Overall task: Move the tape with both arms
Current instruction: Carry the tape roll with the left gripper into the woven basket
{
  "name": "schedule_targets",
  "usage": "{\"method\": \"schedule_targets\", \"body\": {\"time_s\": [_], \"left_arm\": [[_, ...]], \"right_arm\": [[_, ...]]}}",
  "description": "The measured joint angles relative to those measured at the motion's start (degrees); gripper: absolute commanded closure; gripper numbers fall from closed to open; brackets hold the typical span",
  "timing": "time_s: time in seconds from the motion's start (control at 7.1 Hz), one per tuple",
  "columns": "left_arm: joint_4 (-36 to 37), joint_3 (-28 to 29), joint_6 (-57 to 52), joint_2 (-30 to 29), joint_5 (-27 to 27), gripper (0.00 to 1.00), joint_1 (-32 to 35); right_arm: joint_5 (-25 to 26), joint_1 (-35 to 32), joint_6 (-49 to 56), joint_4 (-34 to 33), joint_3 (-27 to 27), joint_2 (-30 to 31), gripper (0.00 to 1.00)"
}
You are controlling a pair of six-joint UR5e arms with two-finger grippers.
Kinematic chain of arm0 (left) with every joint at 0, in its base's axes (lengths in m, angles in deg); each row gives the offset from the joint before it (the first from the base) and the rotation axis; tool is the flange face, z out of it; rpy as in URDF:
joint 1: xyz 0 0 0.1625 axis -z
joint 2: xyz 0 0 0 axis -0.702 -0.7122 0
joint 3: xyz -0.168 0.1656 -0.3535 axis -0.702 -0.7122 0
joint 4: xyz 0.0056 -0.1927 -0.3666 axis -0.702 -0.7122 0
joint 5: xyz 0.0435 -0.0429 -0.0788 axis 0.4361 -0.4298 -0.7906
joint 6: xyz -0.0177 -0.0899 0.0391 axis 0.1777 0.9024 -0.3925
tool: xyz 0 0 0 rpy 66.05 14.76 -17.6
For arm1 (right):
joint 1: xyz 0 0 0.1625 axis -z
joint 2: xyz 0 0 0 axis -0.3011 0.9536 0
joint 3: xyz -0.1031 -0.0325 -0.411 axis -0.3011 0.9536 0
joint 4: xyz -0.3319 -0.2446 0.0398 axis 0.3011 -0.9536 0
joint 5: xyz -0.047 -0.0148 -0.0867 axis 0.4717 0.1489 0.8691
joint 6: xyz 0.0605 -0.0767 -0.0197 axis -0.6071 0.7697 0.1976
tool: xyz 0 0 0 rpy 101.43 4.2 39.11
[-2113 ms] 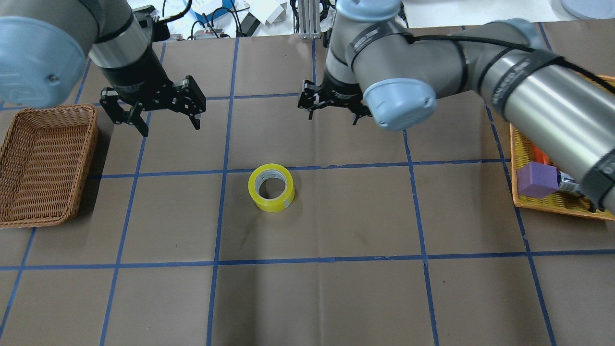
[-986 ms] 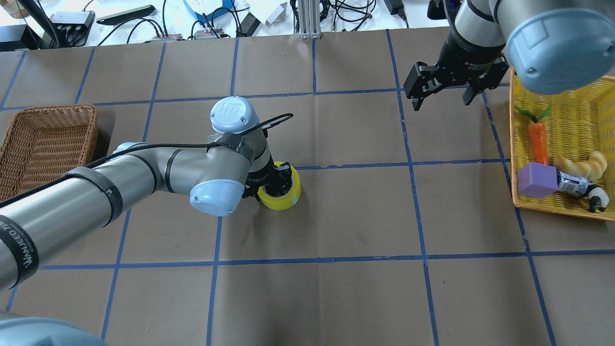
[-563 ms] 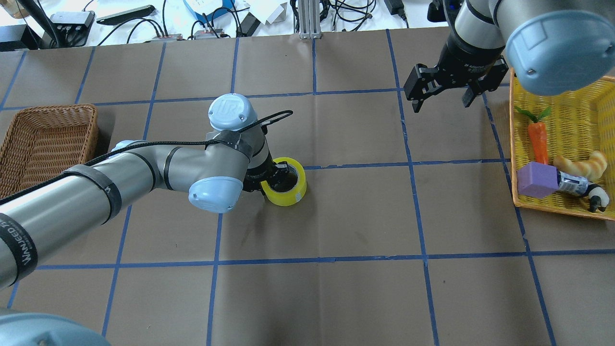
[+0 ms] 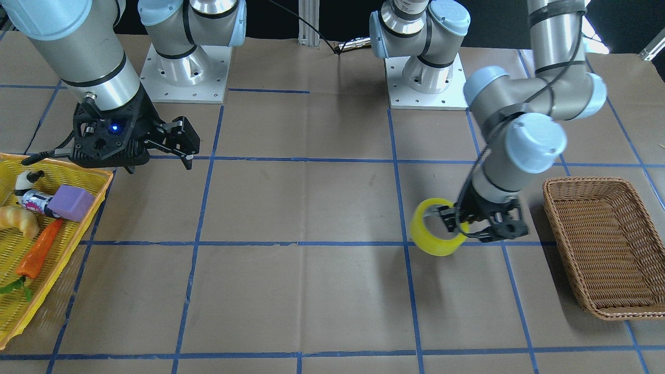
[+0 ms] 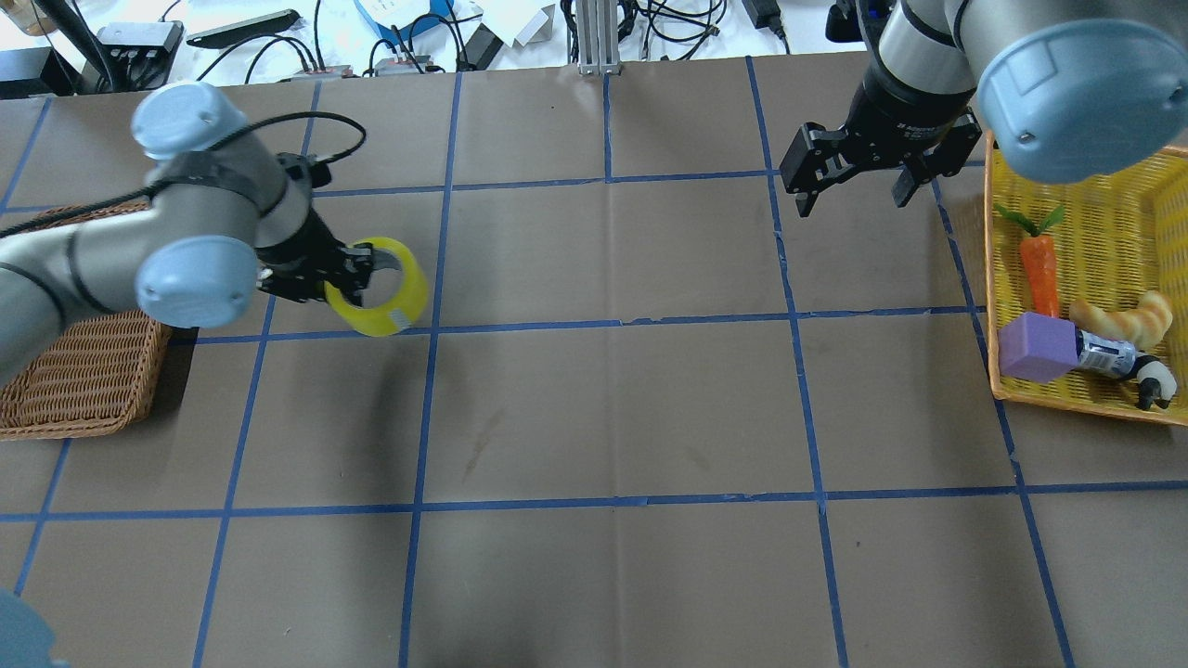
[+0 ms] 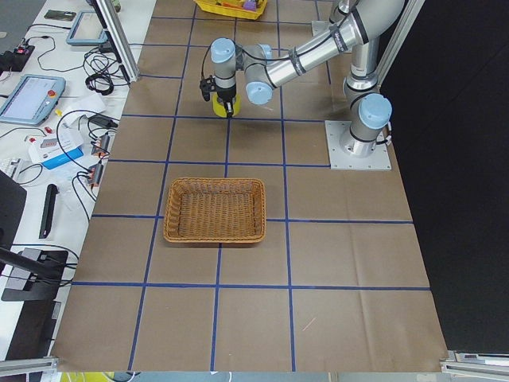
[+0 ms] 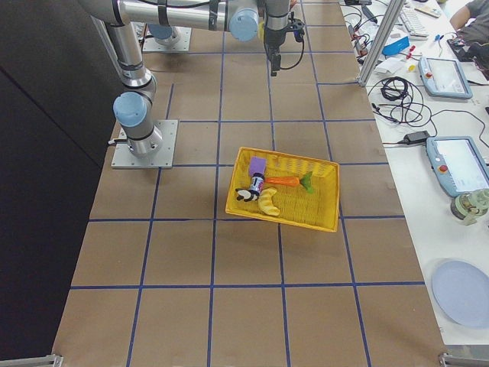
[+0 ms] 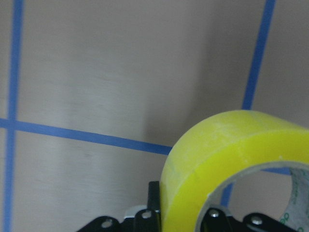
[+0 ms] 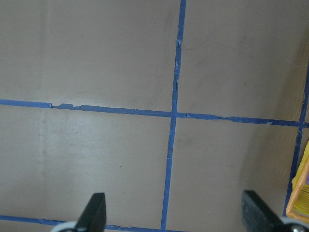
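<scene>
The yellow tape roll (image 5: pixel 385 295) hangs in my left gripper (image 5: pixel 345 278), lifted above the table. It also shows in the front view (image 4: pixel 435 233) and close up in the left wrist view (image 8: pixel 227 159). The left gripper (image 4: pixel 462 222) is shut on the roll's wall, one finger inside the core. It is a short way from the brown wicker basket (image 5: pixel 83 371). My right gripper (image 5: pixel 854 176) is open and empty, hovering at the far right near the yellow basket (image 5: pixel 1132 213). In the right wrist view its fingertips (image 9: pixel 94 212) stand wide apart over bare table.
The brown wicker basket (image 4: pixel 597 249) is at my left, with nothing in it. The yellow basket (image 4: pixel 31 249) at my right holds a carrot (image 5: pixel 1039 269), a purple block (image 5: pixel 1035 345), a croissant and a small bottle. Cables and devices lie beyond the table's far edge.
My left gripper has lifted the tape off the table's middle and carried it left toward the brown basket. The right arm has moved right from the table's middle toward the yellow basket.
</scene>
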Motion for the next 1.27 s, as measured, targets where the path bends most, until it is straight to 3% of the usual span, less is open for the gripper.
{"method": "schedule_targets", "body": {"time_s": [0.42,0.56,0.7,0.85,0.99,1.27], "left_arm": [[-6.3,13.0,-29.8,-6.1,2.5,0.97,-18.1],[-6.2,16.7,-36.4,-10.5,3.0,0.88,-22.4],[-4.7,19.3,-40.5,-15.1,3.2,0.74,-25.2],[-2.1,20.4,-42.2,-18.4,3.3,0.19,-26.5],[-0.3,20.7,-42.9,-20.0,3.3,0.00,-27.0],[-0.3,20.8,-43.0,-19.5,3.4,0.00,-27.2]], "right_arm": [[0.0,0.0,0.0,0.1,0.0,0.0,0.00],[0.0,0.0,0.0,0.2,0.0,0.0,0.00],[0.1,0.0,0.0,0.3,0.0,0.0,0.00],[0.1,0.0,0.0,0.4,0.0,0.0,0.00],[0.2,0.0,0.1,0.5,0.0,0.0,0.00],[0.2,0.0,0.1,0.5,0.0,0.0,0.00]]}}
